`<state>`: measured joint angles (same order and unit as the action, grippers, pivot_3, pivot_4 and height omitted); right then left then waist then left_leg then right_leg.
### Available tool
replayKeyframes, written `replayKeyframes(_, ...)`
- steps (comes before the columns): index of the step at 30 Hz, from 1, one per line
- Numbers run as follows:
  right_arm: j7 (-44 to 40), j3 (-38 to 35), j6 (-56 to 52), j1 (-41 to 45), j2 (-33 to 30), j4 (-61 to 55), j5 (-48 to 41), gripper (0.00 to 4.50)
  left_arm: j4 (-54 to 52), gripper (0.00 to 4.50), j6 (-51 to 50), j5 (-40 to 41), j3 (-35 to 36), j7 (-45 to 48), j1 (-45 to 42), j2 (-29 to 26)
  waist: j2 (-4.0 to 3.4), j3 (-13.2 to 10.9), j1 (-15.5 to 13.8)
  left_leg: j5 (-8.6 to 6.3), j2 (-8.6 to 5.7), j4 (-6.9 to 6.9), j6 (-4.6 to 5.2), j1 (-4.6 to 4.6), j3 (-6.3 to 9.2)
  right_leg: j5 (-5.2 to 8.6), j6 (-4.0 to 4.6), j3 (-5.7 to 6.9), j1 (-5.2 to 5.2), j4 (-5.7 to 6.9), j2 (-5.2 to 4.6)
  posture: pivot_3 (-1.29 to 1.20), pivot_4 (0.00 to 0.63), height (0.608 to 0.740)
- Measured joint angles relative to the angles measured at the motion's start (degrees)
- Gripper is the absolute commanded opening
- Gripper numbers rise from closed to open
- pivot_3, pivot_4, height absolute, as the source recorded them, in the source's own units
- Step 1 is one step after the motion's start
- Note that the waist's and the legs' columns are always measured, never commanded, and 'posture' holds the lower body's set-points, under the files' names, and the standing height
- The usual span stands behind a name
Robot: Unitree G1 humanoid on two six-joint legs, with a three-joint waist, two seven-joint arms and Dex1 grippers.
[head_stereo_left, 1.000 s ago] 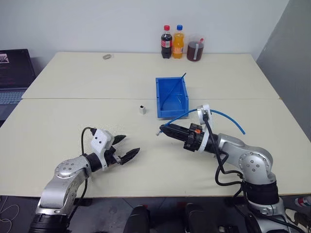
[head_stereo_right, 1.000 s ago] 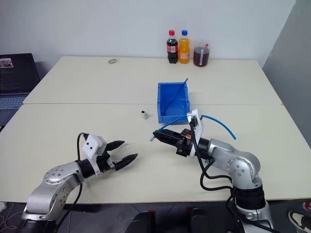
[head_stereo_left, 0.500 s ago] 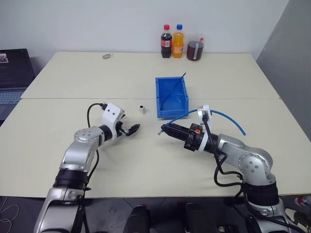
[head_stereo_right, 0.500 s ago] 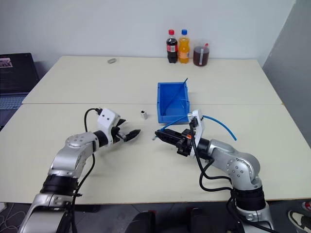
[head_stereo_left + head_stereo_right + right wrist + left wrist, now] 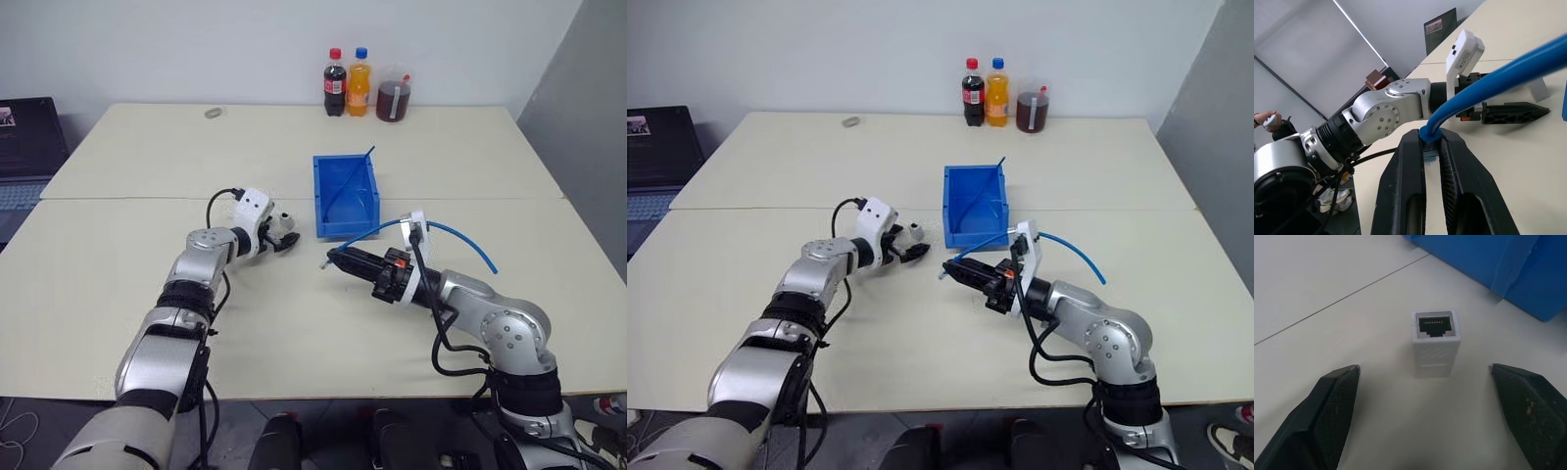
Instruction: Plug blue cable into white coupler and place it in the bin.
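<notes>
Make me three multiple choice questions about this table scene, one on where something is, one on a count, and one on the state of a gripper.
1. Where does the white coupler stand?
A. inside the bin
B. on the table beside the bin
C. next to the bottles

2. How many capped bottles stand at the far edge of the table?
A. two
B. four
C. none

3. What is the right gripper doing?
A. open and empty
B. shut on the white coupler
C. shut on the blue cable

Answers: 1 B, the coupler stands upright on the table between the open left gripper's fingers, the bin's wall behind it. 2 A, one dark, one orange. 3 C, the plug end sits pinched between its fingers.
</notes>
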<state>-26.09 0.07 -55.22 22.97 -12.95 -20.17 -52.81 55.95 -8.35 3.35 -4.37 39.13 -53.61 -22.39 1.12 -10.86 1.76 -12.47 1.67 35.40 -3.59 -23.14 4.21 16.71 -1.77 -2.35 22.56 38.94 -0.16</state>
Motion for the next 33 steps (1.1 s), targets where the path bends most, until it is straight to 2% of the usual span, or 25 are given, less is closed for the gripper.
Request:
replayKeyframes(2, 0.11, -0.01, 0.01, -0.02, 0.00, -0.05, 0.00, 0.12, 3.29, 4.06, 1.44, -0.53, 0.03, -0.11, -1.75, 1.18, 0.00, 0.00, 0.05, 0.00, -0.01, 0.00, 0.00, -0.01, 0.00, 0.00, 0.00, -0.01, 0.01, 0.00, 0.00, 0.00, 0.150, 0.740)
replayKeyframes(7, 0.35, -0.05, 0.02, -0.25, 0.02, -0.88, -0.01, 0.12, 9.54, 2.98, 4.35, -1.12, 0.39, -1.18, -4.97, 2.51, 0.00, 0.00, 0.22, 0.00, 0.00, -0.01, 0.00, -0.06, 0.00, 0.00, 0.01, -0.01, 0.10, 0.03, 0.01, 0.00, 0.150, 0.740)
replayKeyframes(8, 0.41, -0.05, 0.02, -0.36, 0.01, -1.15, -0.01, 0.12, 10.08, 2.88, 4.83, -1.16, 0.42, -1.19, -5.10, 2.53, 0.00, 0.00, 0.27, 0.00, 0.00, -0.01, 0.00, -0.06, 0.00, -0.02, 0.03, -0.01, 0.10, 0.03, 0.01, 0.00, 0.150, 0.740)
replayKeyframes(11, 0.74, -0.04, 0.02, -0.53, 0.02, -1.31, -0.01, 0.12, 11.07, 2.10, 5.42, -1.19, 0.95, -1.15, -5.31, 2.62, 0.00, 0.00, 0.26, 0.00, 0.00, -0.01, 0.00, -0.07, 0.00, -0.05, 0.08, 0.00, 0.10, 0.04, 0.01, 0.00, 0.150, 0.740)
replayKeyframes(18, 1.23, -0.05, 0.02, -1.05, -0.02, -1.54, -0.01, 0.11, 11.67, 0.83, 6.30, -1.53, 1.56, -1.08, -5.31, 2.61, 0.00, 0.00, 0.21, 0.00, 0.00, 0.00, 0.00, -0.08, 0.00, -0.05, 0.08, 0.00, 0.10, 0.04, 0.00, 0.00, 0.150, 0.740)
replayKeyframes(23, 1.22, -0.02, 0.46, -1.06, -0.20, -1.54, 0.01, 0.11, 11.34, 0.82, 6.69, -1.61, 2.57, -0.12, -4.60, 2.10, 0.00, 0.00, 0.23, 0.00, 0.00, 0.00, 0.00, -0.08, 0.00, -0.07, 0.12, 0.00, 0.11, 0.05, 0.00, 0.00, 0.150, 0.740)
replayKeyframes(26, 0.95, -0.02, 1.39, -1.34, -0.96, -2.00, 0.14, 0.11, 5.52, 0.82, 7.66, -0.94, 2.58, 4.93, -0.03, -0.08, 0.00, 0.00, 0.68, 0.01, 0.01, -0.01, -0.01, -0.06, -0.01, -0.14, 0.25, -0.02, 0.11, 0.07, 0.00, 0.00, 0.150, 0.740)
replayKeyframes(31, -0.38, 0.17, 3.67, -1.96, -3.78, -2.81, 1.90, 0.11, -15.19, 0.82, 5.30, 2.18, 2.22, 17.79, 13.89, -6.68, -0.01, 0.00, 1.43, 0.01, 0.03, -0.12, -0.02, -0.03, 0.02, -0.14, 0.27, -0.02, 0.14, 0.08, -0.02, 0.00, 0.150, 0.740)
replayKeyframes(33, -3.05, 2.06, 5.02, -3.12, -7.40, -4.88, 4.03, 0.11, -27.91, 0.82, 1.82, 5.03, 1.88, 23.45, 21.38, -10.23, -0.01, 0.00, 1.51, 0.01, 0.03, -0.17, -0.02, -0.02, 0.00, -0.13, 0.29, -0.07, 0.15, 0.06, -0.05, 0.00, 0.150, 0.740)
